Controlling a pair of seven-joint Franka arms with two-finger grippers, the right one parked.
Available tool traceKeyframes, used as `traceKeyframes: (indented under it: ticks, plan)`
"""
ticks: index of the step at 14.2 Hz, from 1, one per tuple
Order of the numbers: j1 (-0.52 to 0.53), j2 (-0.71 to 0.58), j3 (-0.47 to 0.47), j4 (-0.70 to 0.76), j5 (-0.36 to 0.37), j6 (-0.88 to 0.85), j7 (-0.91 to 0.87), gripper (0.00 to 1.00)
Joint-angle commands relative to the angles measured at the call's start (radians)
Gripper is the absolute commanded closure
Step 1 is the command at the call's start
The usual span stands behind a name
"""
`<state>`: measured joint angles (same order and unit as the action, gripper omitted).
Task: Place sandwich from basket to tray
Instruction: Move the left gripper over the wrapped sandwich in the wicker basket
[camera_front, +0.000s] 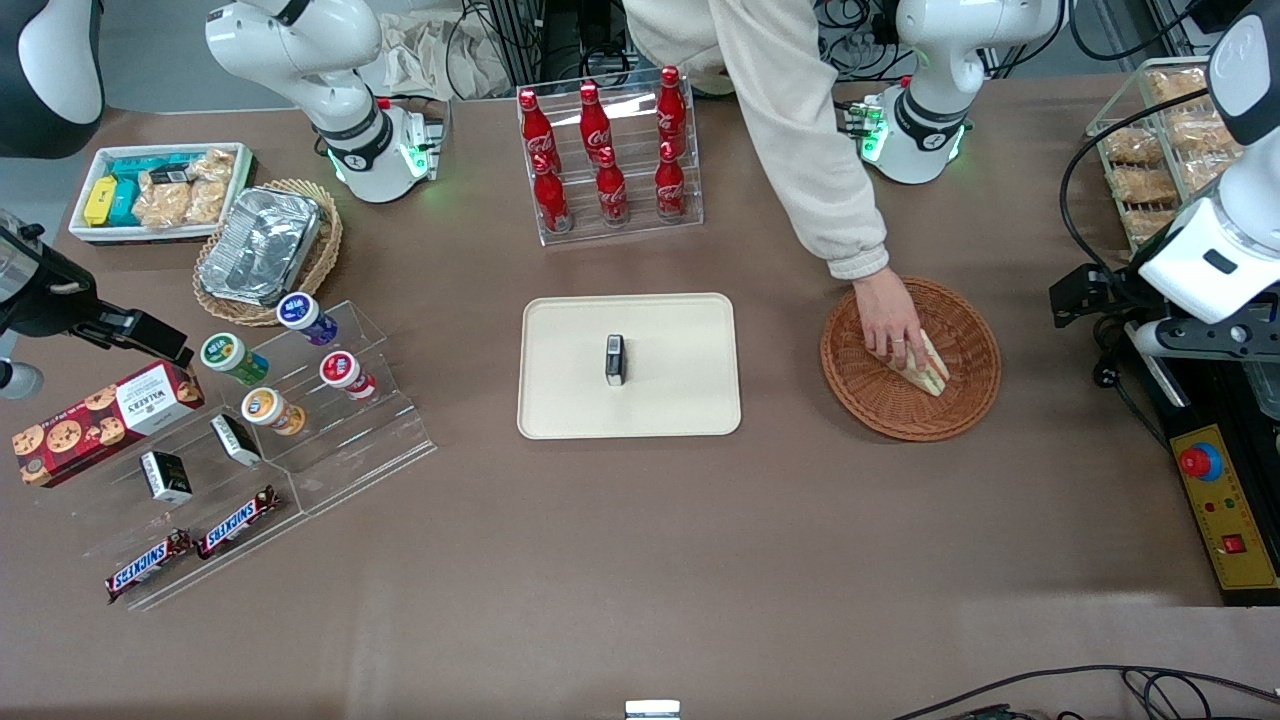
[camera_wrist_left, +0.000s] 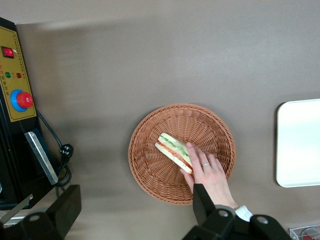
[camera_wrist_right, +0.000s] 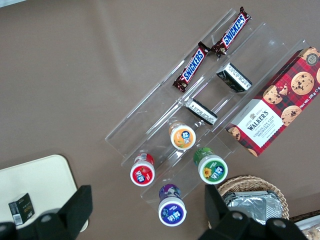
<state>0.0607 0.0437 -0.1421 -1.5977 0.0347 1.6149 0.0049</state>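
Sandwich (camera_wrist_left: 173, 152) lying in the basket (camera_wrist_left: 150, 170) under a person's hand (camera_wrist_left: 209, 174), tray (camera_front: 560, 400) carrying only a small dark box (camera_front: 615, 359), my gripper (camera_wrist_left: 135, 212) spread apart above the surface (camera_front: 640, 560) beside the basket, box unseen from my wrist.

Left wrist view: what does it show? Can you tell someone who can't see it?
A person's hand rests on a sandwich lying in a round brown wicker basket on a brown table. The tool hangs open above, and a cream tray lies beside the basket.
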Motion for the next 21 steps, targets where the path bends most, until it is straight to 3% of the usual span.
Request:
traceKeyframes:
  ticks: [1, 5, 9, 12, 15, 21]
  plan:
    - [-0.004, 0.01, 0.006, 0.022, -0.01, -0.006, -0.026, 0.01]
    - [-0.009, 0.004, 0.006, -0.002, 0.004, -0.015, -0.023, 0.01]
    - [0.002, -0.079, 0.007, -0.181, -0.012, 0.014, -0.036, 0.0]
    - [-0.004, -0.178, 0.006, -0.403, -0.013, 0.188, -0.111, 0.0]
    - [-0.009, -0.243, 0.002, -0.615, -0.025, 0.373, -0.253, 0.0]
    - [-0.019, -0.15, -0.092, -0.648, -0.024, 0.494, -0.63, 0.0]
